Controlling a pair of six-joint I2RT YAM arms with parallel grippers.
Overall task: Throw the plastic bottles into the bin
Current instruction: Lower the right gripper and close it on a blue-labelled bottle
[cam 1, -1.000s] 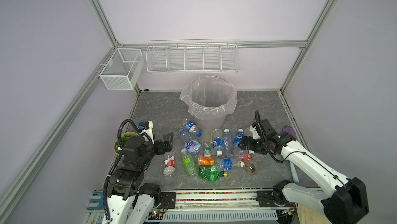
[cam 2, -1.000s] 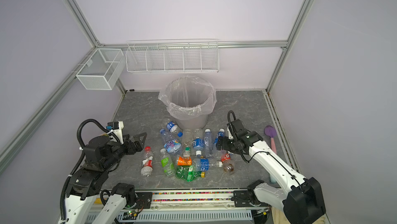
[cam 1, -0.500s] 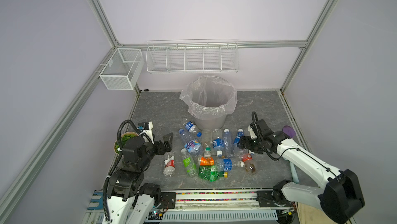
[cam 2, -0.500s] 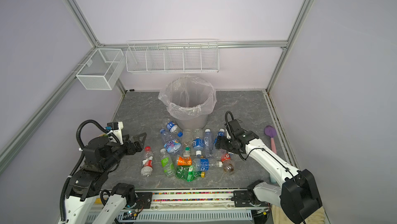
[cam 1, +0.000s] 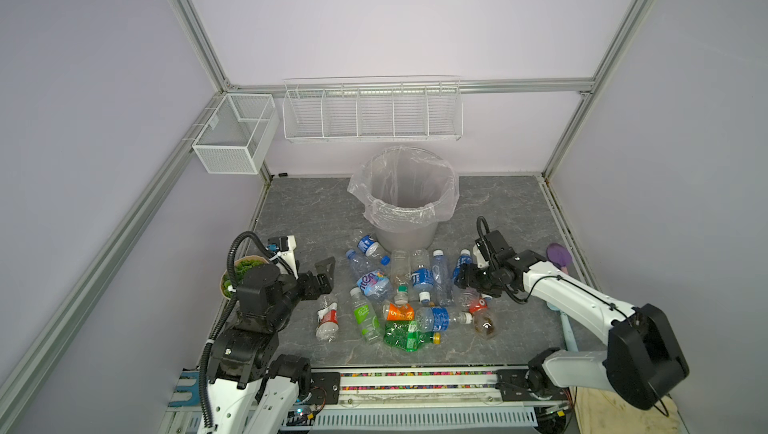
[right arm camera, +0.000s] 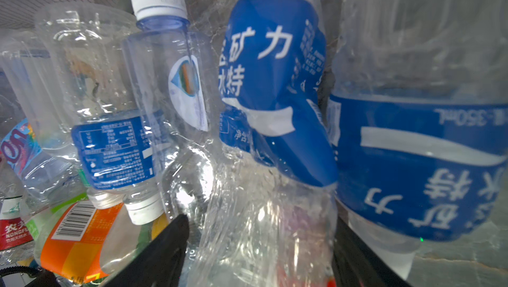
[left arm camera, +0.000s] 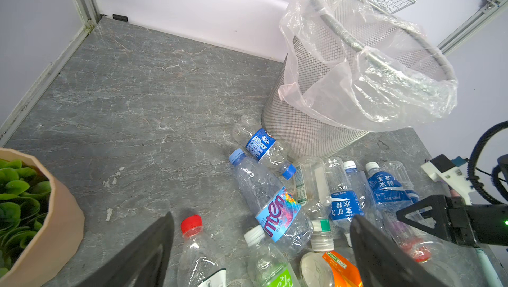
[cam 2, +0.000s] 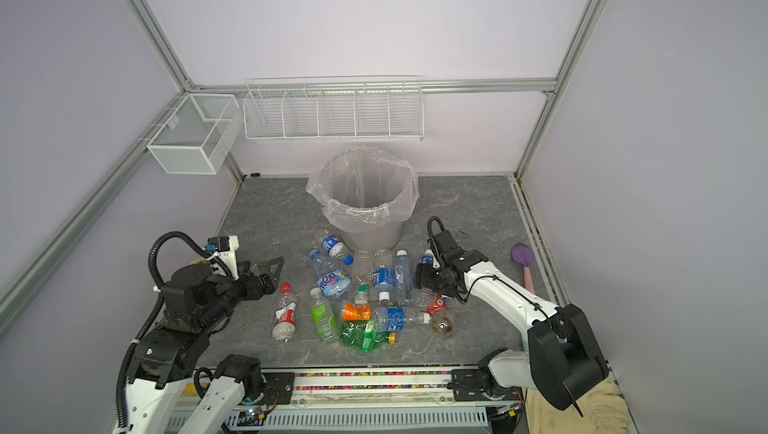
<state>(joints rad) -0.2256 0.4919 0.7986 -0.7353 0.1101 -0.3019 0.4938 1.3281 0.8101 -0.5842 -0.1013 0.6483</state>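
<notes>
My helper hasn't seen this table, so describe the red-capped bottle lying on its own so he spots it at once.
Find the grey bin lined with a clear bag; bottles lie heaped before it. On the heap's left, near the left pincer, lies a clear red-capped bottle with a red label, the only one lying apart from the heap.

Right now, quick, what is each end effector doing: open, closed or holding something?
Left end effector: open, empty.
Right end effector: straddles a crushed blue-labelled bottle; gripped or not, cannot tell.
</notes>
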